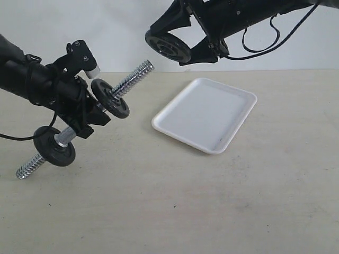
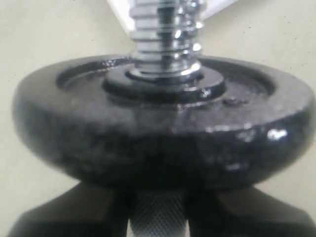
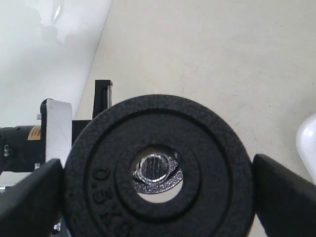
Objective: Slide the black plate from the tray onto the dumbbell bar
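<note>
My left gripper (image 1: 87,119) is shut on the knurled middle (image 2: 158,217) of the dumbbell bar (image 1: 127,82) and holds it tilted above the table. One black disc (image 1: 110,98) sits on the bar just above the grip, filling the left wrist view (image 2: 163,128). Another disc (image 1: 54,145) sits lower down, beside a silver nut (image 1: 62,138). My right gripper (image 1: 170,42) is shut on the black plate (image 1: 164,48), held in the air up and to the right of the bar's upper threaded end (image 1: 145,67). Through the hole of the plate (image 3: 98,168) that end (image 3: 155,168) shows, low of centre.
The white tray (image 1: 204,114) lies on the beige table right of centre with nothing in it; its corner (image 3: 308,148) shows in the right wrist view. A white wall stands behind the table. A black cable (image 1: 265,42) hangs from the right arm.
</note>
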### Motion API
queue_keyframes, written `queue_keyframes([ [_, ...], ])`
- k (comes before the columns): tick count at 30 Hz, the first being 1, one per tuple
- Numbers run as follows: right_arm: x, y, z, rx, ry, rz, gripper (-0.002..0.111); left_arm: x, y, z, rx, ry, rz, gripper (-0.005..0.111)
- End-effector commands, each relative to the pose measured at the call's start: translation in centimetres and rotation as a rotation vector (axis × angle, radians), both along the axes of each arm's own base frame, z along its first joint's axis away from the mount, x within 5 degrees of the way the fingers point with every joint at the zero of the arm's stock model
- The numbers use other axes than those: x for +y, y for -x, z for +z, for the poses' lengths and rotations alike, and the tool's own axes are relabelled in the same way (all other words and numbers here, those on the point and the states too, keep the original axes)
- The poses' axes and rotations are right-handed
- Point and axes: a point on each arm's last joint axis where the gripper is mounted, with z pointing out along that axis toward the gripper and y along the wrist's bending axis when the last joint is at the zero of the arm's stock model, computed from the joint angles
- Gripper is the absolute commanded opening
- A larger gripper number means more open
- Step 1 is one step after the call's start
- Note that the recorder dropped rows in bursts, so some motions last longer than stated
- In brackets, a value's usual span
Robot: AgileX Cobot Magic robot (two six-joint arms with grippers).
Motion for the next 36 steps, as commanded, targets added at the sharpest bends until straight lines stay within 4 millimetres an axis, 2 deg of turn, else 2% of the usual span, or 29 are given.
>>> queue_keyframes([
  [1,0.93,0.3,1.53,-0.043,-0.1,0.023,0.0,-0.52,-0.48,3.81,-0.077,0.156,0.11,0.004],
  [36,1.11,-0.45,2.11,-0.113,-0.155,-0.043,0.0,-1.19,-0.38,4.17,-0.012,0.296,0.152,0.004],
])
